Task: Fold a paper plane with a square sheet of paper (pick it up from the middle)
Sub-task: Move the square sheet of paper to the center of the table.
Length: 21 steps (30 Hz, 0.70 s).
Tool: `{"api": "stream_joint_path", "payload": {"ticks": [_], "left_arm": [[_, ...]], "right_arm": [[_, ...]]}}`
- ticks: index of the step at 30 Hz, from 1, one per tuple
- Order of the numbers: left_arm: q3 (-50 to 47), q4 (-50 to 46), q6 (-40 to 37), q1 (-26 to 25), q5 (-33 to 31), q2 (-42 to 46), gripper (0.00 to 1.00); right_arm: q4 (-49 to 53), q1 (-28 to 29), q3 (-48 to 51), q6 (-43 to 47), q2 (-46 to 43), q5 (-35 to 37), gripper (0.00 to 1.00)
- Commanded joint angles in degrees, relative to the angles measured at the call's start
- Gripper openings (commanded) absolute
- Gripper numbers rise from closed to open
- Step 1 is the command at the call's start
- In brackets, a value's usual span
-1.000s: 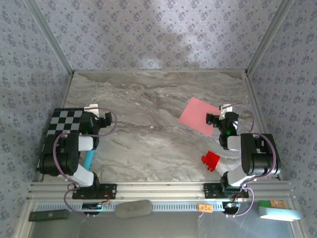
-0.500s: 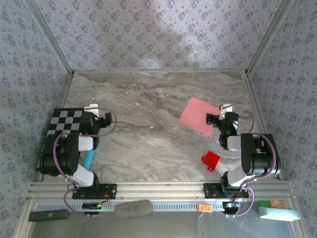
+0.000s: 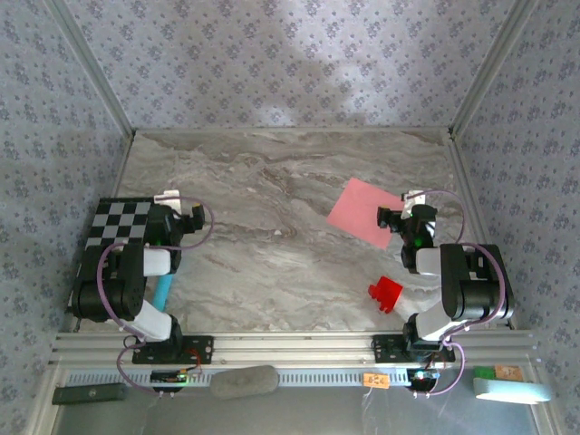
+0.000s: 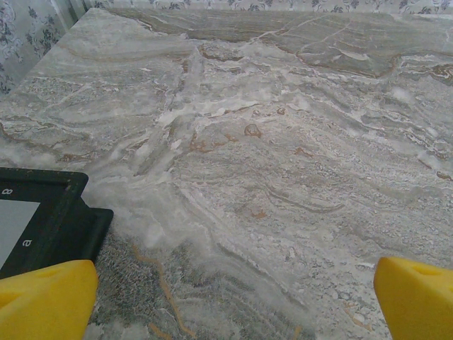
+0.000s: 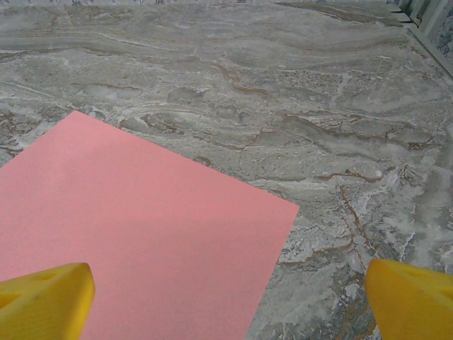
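The square sheet of paper (image 3: 361, 210) lies flat and unfolded on the marbled grey surface (image 3: 263, 245). It is a plain salmon-pink, without marks or creases. It sits beyond the small red block (image 3: 385, 294), on the side away from the arm bases and slightly to the left, clear of the block with bare stone between them. It is turned like a diamond, with one corner pointing away from the block. Up close (image 5: 141, 234) its edges look straight and it rests flush against the stone. The right corner is hidden from above.
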<state>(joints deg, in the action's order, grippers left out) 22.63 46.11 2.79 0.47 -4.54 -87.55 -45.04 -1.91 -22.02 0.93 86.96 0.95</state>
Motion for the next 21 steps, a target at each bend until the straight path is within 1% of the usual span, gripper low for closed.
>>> {"api": "stream_joint_path", "payload": {"ticks": [1,4,6,7,10,12,15,16,19,20,21], "left_arm": [[1.1,0.4,-0.6,0.2,-0.2,-0.4,1.00],[0.9,0.7,-0.7,0.2,-0.2,-0.3,1.00],[0.9,-0.4,-1.0,0.1,0.7,1.4,1.00],[1.3,-2.6,-1.2,0.0,0.8,3.3,1.00],[4.4,-13.7,-0.7,0.0,0.1,10.0,1.00],[7.1,-19.9,1.4,0.0,-0.4,13.5,1.00],[11.9,-29.2,6.7,-0.1,0.2,17.4,1.00],[14.2,-33.5,9.8,-0.1,0.4,18.2,1.00],[21.1,-45.0,18.2,-0.1,3.1,18.3,1.00],[22.7,-47.3,21.3,0.0,4.5,17.7,1.00],[23.5,-48.0,23.2,0.3,7.6,17.1,1.00]], "right_arm": [[0.3,-0.4,-1.3,0.5,0.1,-0.6,1.00],[-0.1,-0.4,-1.0,0.5,-0.1,-0.4,1.00],[0.6,0.0,-1.2,0.6,-1.7,0.4,1.00],[3.8,0.3,-2.0,0.7,-4.1,1.0,1.00],[15.5,0.4,-5.7,-0.2,-10.6,3.4,1.00],[21.8,0.4,-9.1,-3.6,-13.2,5.6,1.00],[36.7,0.6,-17.3,-10.4,-14.3,5.1,1.00],[42.4,0.7,-20.8,-13.5,-13.7,4.8,1.00],[54.2,1.6,-28.5,-19.5,-9.9,0.5,1.00],[57.5,1.8,-30.7,-22.1,-8.1,-1.3,1.00],[59.4,1.9,-32.2,-23.4,-6.4,-3.9,1.00]]}}
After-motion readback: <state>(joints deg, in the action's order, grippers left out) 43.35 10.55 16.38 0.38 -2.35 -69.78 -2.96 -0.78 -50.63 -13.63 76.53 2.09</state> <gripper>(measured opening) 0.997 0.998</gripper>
